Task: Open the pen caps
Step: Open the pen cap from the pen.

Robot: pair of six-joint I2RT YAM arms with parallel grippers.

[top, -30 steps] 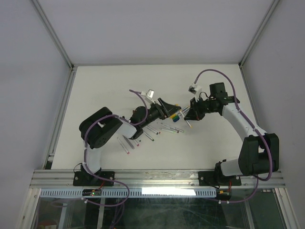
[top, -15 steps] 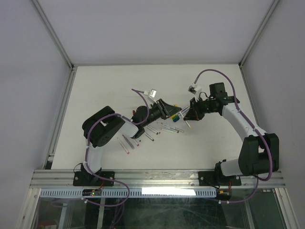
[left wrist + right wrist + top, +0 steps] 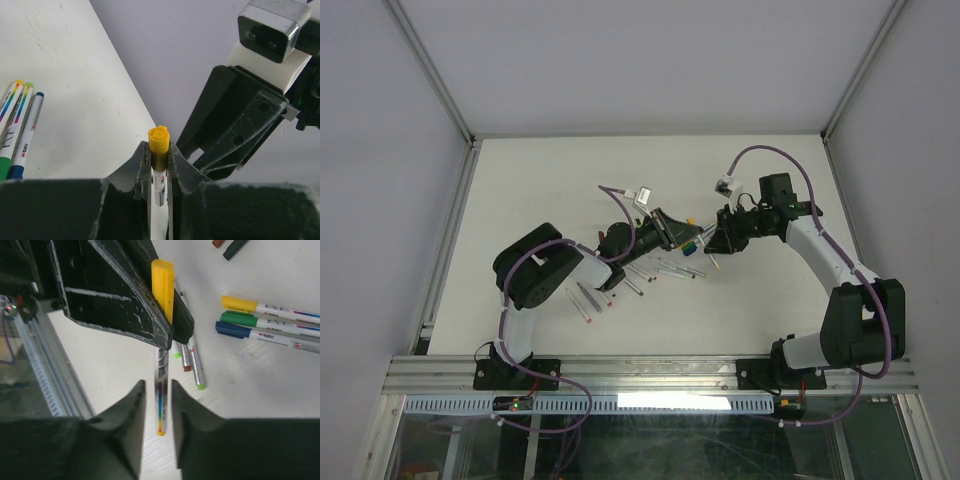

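Observation:
A pen with a yellow cap (image 3: pixel 159 142) is pinched in my left gripper (image 3: pixel 159 150), which is shut on its capped end; the cap pokes out past the fingertips. In the right wrist view the same cap (image 3: pixel 162 287) rises above the left gripper's fingers (image 3: pixel 150 315), and the pen's silvery barrel (image 3: pixel 161 405) runs down between the fingers of my right gripper (image 3: pixel 158 385). Those stand slightly open, with a thin gap on each side of the barrel. Seen from above, the left gripper (image 3: pixel 682 236) and the right gripper (image 3: pixel 712 243) meet nose to nose at mid-table.
Three capped pens, yellow (image 3: pixel 240 304), green (image 3: pixel 239 317) and blue (image 3: pixel 232 329), lie side by side under the grippers. Grey barrels with green and brown ends (image 3: pixel 192 357) lie close by. More pens (image 3: pixel 660 268) are scattered towards the left arm's base. Metal rail (image 3: pixel 45 360) at the table edge.
The left gripper has closed onto the yellow-capped end of the pen. The right gripper, shut on the barrel before, has parted its jaws a little.

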